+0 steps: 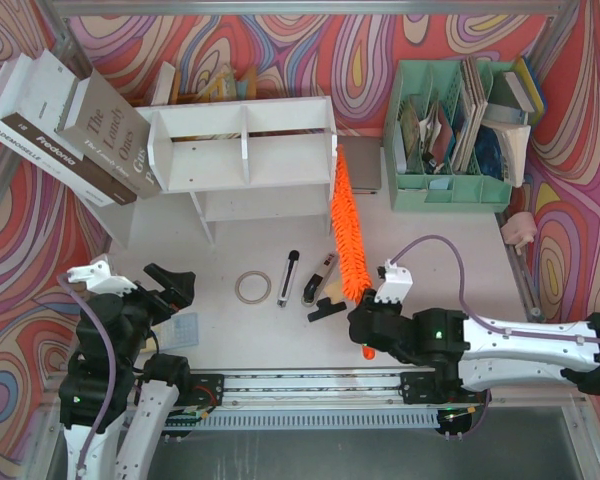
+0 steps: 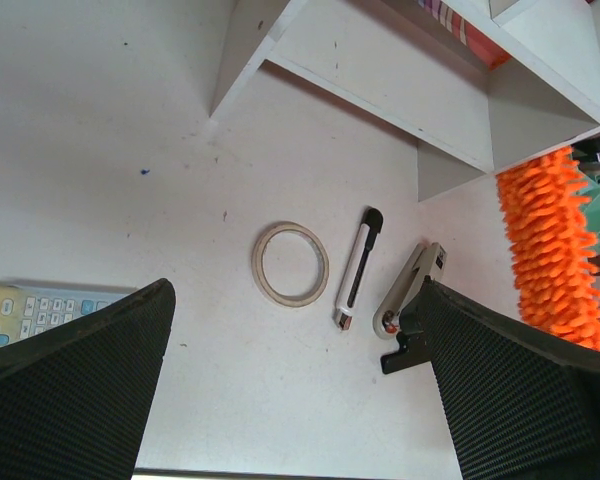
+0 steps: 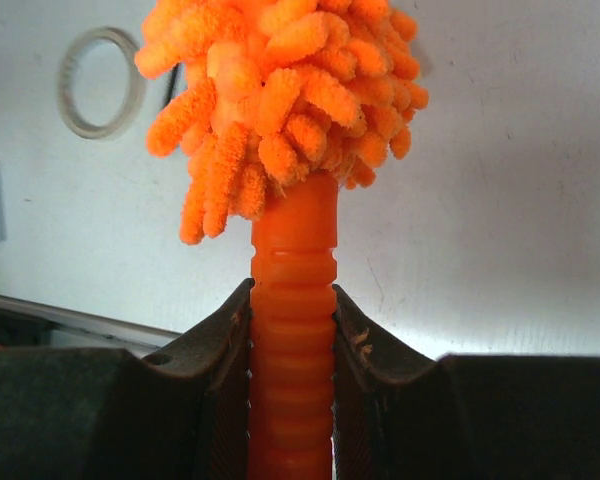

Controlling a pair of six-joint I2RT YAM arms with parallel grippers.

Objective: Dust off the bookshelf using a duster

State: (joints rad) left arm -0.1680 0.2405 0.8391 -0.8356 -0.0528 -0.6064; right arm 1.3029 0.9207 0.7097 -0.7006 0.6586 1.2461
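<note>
At the near edge, the duster's (image 3: 280, 90) ribbed orange handle is clamped between the fingers of the right claw (image 3: 292, 300), so the tool is judged to be picked up and in hand. The left claw (image 1: 165, 285) is held wide apart over the near left of the desk (image 1: 270, 335), grasping nothing, with a calculator (image 1: 180, 328) just beside it.

Farther out, a tape ring (image 1: 251, 288) and a utility knife are seen lying on the desk, apart from the duster. From the right claw the fluffy head is stretched away from the arms, and its far tip is laid against the outer right side of the bookshelf (image 1: 245, 145), level with the upper tier. Whether it is truly touching the panel cannot be told.

The dusting is therefore judged to be at an early stage: only the right end is being reached, while the top board, both upper compartments and the lower tier are left to be swept.
</note>
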